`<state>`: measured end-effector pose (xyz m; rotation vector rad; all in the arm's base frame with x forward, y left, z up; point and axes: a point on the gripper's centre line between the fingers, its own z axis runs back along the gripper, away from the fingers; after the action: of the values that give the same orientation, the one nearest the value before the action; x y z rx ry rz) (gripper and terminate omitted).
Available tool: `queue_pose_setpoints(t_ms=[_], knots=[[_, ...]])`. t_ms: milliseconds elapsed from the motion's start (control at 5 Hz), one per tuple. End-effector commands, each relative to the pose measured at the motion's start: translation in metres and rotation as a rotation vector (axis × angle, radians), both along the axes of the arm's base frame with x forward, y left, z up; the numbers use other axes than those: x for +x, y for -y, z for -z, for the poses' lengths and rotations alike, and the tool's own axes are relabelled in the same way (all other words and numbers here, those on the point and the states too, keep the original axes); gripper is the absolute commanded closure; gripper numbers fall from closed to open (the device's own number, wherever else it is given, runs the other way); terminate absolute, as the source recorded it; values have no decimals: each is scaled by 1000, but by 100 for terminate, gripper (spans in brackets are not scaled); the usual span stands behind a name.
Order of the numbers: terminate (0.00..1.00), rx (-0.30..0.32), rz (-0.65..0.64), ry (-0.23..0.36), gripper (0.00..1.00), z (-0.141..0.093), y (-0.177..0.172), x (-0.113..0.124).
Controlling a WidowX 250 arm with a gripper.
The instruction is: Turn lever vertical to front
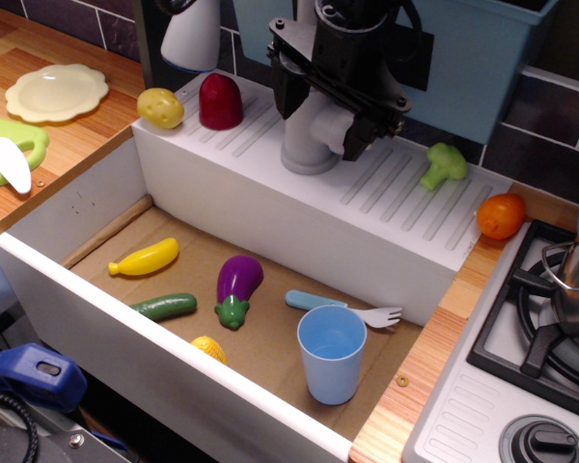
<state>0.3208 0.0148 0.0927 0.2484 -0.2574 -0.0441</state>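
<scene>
The lever (pixel 330 123) is a short light-grey stub with a rounded end. It sticks out toward the front from the grey tap column (pixel 304 145), which stands on the white ribbed drainboard (pixel 386 198) behind the sink. My black gripper (pixel 330 114) comes down from the top and straddles the lever. One finger (pixel 291 85) is on the lever's left and the other finger (pixel 372 130) on its right, wide open around it. The white cone-shaped spout head (pixel 191 34) hangs at the upper left.
A potato (pixel 160 107), red vegetable (pixel 220 100), broccoli (pixel 444 164) and orange (pixel 501 215) sit on the ledge. The sink (pixel 87 207) holds a banana (pixel 145 258), cucumber (pixel 164 307), eggplant (pixel 236 286), corn (pixel 208 348), fork (pixel 343 307) and blue cup (pixel 331 352). The stove (pixel 521 338) is at right.
</scene>
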Motion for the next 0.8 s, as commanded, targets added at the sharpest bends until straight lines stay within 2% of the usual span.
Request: queue_pose_setpoints(t_ms=[0, 400, 600], knots=[[0, 0, 0, 0, 0, 0, 0, 0], [0, -21, 39, 79, 0, -12, 9, 28], [0, -53, 72, 106, 0, -20, 11, 44]])
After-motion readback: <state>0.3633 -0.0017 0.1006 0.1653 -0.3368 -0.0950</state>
